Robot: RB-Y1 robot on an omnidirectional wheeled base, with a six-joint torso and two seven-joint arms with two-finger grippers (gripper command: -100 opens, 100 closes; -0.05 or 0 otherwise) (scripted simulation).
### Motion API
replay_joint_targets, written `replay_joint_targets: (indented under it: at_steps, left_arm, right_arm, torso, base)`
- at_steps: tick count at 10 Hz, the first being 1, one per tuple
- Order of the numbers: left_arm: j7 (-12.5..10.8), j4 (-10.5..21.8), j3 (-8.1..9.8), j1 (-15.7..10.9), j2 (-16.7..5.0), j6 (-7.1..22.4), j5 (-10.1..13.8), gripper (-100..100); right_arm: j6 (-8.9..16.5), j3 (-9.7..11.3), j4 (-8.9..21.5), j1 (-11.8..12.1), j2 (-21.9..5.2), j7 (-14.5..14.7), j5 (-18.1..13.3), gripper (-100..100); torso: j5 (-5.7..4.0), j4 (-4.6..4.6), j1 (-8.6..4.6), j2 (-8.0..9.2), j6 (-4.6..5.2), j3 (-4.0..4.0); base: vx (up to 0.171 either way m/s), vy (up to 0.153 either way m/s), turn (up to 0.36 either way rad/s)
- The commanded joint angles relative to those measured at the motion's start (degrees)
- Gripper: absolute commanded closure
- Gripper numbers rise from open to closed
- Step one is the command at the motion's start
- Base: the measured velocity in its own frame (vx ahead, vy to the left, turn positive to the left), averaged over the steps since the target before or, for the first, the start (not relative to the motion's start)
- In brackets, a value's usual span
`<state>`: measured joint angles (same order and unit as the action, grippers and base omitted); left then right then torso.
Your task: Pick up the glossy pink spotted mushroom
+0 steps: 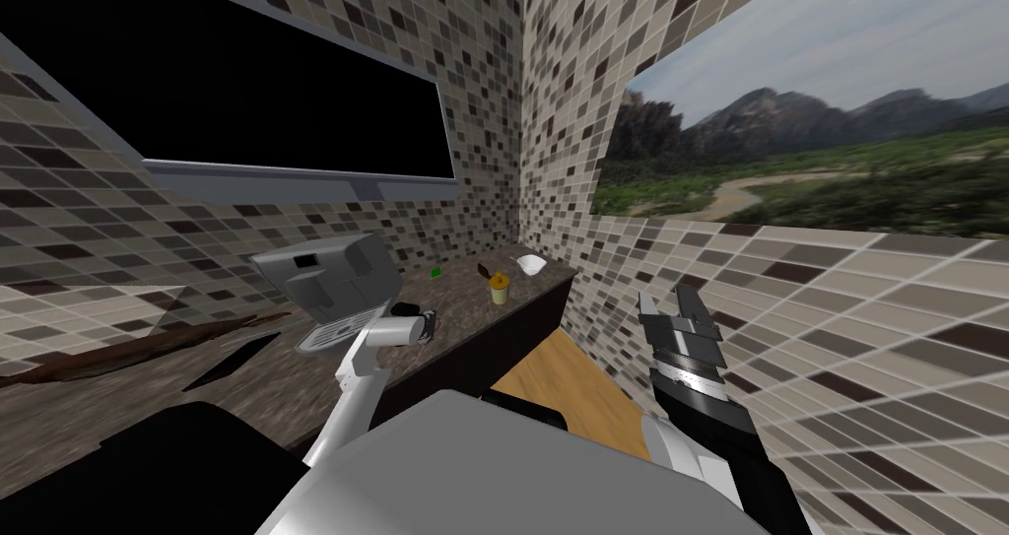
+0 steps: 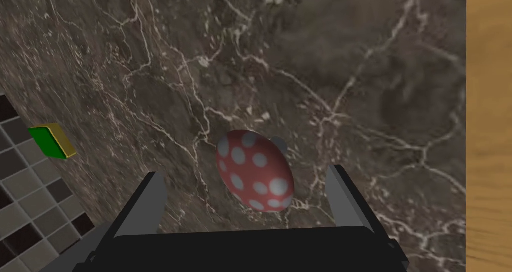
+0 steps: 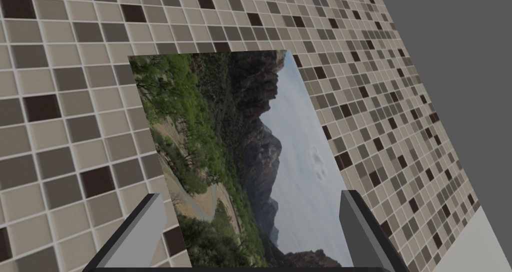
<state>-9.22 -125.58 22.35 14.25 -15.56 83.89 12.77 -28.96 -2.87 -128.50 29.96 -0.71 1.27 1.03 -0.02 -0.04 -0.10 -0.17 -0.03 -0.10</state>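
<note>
- squarely between the spread fingers of the left gripper [image 2: 246, 173] sits the pinkish-red, white-spotted mushroom [image 2: 255, 171], on the dark marble counter [image 2: 325, 73].
- i'd lower a little, then close gently across the cap (glossy, probably slippery).
- the counter's edge, with wood floor [image 2: 490, 133] beyond it, is near one finger.
- the green block [image 2: 50, 141] is well apart.
- the right gripper [image 3: 250, 204] is open and idle.

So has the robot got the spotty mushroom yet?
Not yet. Done: the left gripper is over the dark veined counter, with the pink, white-spotted mushroom between its open fingers, untouched. In hand: lining up. Left: close on it and lift. The right gripper hangs open by the wall.
</note>
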Motion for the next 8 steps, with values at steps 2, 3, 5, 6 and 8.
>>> replay_joint_targets:
  at_steps: [2,3,5,6,8]
  left_arm:
    - [0.24,0.48,1.32,-0.49,0.01,2.94,-0.60,-100]
    - [0.39,0.96,1.99,-0.78,0.05,4.08,-0.90,-100]
    - [0.28,0.65,1.65,-0.70,0.02,3.65,-0.77,0]
    - [0.42,2.26,1.37,-0.98,0.11,2.22,-1.05,-100]
    - [0.61,4.43,1.02,-1.36,0.22,0.33,-1.42,-100]
  right_arm:
    - [0.00,0.00,0.00,0.00,0.00,0.00,0.00,0]
    - [0.00,0.00,0.00,0.00,0.00,0.00,0.00,0]
    - [0.00,0.00,0.00,0.00,0.00,0.00,0.00,0]
    - [0.00,0.00,0.00,0.00,0.00,0.00,0.00,0]
    - [0.00,0.00,0.00,0.00,0.00,0.00,0.00,0]
  torso:
    - [0.00,0.01,-0.01,0.02,0.00,0.01]
    - [0.00,0.01,-0.01,0.07,0.00,0.04]
    - [0.00,0.02,0.03,0.10,-0.01,0.05]
    - [0.01,0.03,0.07,0.14,-0.01,0.08]
    - [0.03,0.03,0.13,0.14,-0.01,0.08]
  base:
    - [0.028,-0.027,-0.066]
    - [0.029,-0.031,-0.069]
    - [0.008,-0.007,-0.005]
    - [0.005,0.004,0.001]
    - [0.007,0.009,0.001]
